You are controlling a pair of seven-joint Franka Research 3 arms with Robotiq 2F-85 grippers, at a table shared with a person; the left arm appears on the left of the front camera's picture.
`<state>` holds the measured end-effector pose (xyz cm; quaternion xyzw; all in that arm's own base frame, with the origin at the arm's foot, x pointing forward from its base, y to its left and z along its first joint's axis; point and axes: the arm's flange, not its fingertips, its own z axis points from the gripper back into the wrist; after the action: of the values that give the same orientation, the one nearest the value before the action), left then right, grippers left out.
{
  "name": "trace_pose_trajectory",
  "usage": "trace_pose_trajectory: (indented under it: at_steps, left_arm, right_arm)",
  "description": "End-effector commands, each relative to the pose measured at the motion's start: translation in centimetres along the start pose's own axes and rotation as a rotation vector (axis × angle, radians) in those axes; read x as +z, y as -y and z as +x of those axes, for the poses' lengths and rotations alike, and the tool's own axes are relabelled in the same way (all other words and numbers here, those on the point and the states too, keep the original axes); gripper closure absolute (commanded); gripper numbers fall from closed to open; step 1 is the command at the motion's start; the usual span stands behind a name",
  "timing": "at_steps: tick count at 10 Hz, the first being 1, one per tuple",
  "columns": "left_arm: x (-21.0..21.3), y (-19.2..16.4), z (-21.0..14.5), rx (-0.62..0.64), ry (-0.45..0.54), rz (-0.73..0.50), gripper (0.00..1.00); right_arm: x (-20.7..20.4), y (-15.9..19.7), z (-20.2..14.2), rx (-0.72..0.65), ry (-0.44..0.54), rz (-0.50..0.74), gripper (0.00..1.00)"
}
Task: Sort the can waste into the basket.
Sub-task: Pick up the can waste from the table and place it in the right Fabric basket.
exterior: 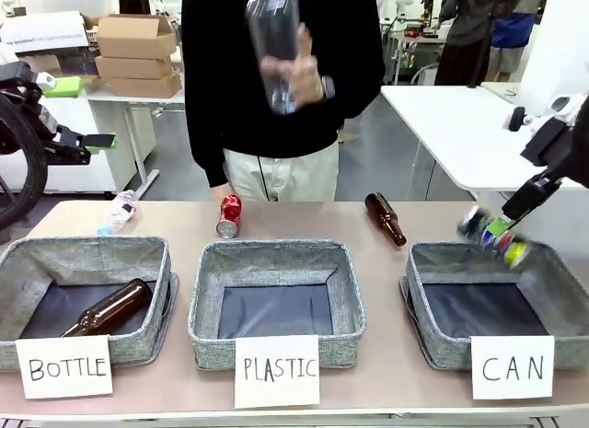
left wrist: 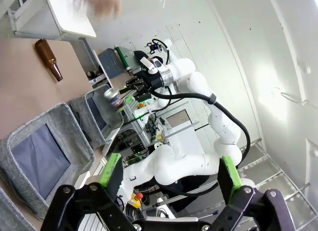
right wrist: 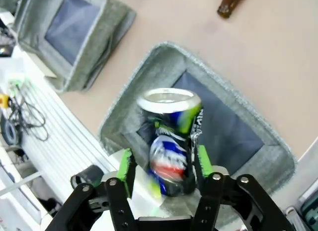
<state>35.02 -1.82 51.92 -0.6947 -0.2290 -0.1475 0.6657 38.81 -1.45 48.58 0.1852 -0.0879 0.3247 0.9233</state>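
The crushed silver-and-blue can (right wrist: 171,136) sits blurred between my right gripper's (right wrist: 164,164) fingers, with a gap showing beside the left green pad (right wrist: 125,171). It hangs over the grey basket (right wrist: 164,57) signed "CAN" (exterior: 419,290). From the front, that can (exterior: 492,235) is at the right gripper (exterior: 502,227), above the basket's far rim. A red can (exterior: 228,214) lies on the table behind the middle bin. My left gripper (exterior: 101,141) is raised at the far left, open and holding nothing (left wrist: 171,176).
The person at the far side holds a clear plastic bottle (exterior: 274,46) at chest height. A brown bottle (exterior: 386,219) lies on the table, another (exterior: 110,308) in the BOTTLE bin. A crushed plastic bottle (exterior: 118,214) lies far left. The PLASTIC bin (exterior: 276,253) stands in the middle.
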Motion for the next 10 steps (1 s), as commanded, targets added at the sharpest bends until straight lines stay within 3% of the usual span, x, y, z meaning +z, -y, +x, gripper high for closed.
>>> trace_pose_trajectory:
  at_steps: [1,6,7,8,9,10]
  left_arm:
    - [-0.2,0.1,-0.1,-0.022,0.014,-0.023,0.0]
    - [-0.2,0.1,-0.1,-0.022,0.014,-0.023,0.0]
    - [-0.2,0.1,-0.1,-0.022,0.014,-0.023,0.0]
    - [-0.2,0.1,-0.1,-0.022,0.014,-0.023,0.0]
    - [-0.2,0.1,-0.1,-0.022,0.014,-0.023,0.0]
    - [-0.2,0.1,-0.1,-0.022,0.014,-0.023,0.0]
  right_arm:
    - [0.2,0.5,0.3,0.032,0.016,0.005,0.0]
    - [0.2,1.2,0.5,-0.002,0.047,0.058,0.0]
    - [1.1,1.3,1.1,-0.152,0.165,0.146,0.0]
    - [3.0,1.6,2.1,-0.454,0.359,0.359,0.0]
    - [5.0,2.5,2.0,-0.528,0.523,0.629,0.0]
    - [6.5,3.7,0.9,-0.471,0.647,0.905,0.0]
